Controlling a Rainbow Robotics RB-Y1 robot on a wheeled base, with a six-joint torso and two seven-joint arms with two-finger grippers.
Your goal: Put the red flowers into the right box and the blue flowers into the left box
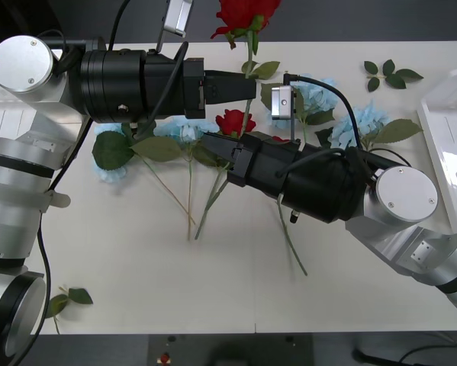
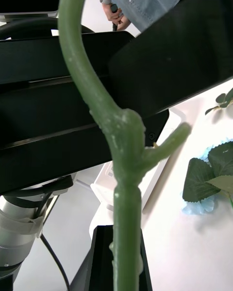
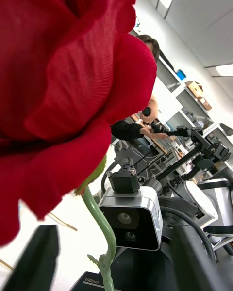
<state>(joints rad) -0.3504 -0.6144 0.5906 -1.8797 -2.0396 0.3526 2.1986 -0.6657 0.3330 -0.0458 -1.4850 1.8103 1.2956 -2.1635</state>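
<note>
While both grippers crowd mid-table, the right gripper point(image 1: 222, 149) clamps the red rose's point(image 1: 246, 14) stem; the left gripper point(image 1: 247, 86), opening to let go, could snag it before the right box point(image 1: 447, 137).

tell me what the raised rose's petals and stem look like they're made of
The red rose petals look like woven fabric: a fine cloth weave and matte finish show up close in the left wrist view. Its stem looks like molded plastic or rubber: pale green, waxy, slightly lumpy at the leaf joint. Likely artificial, though touch would confirm.
</note>
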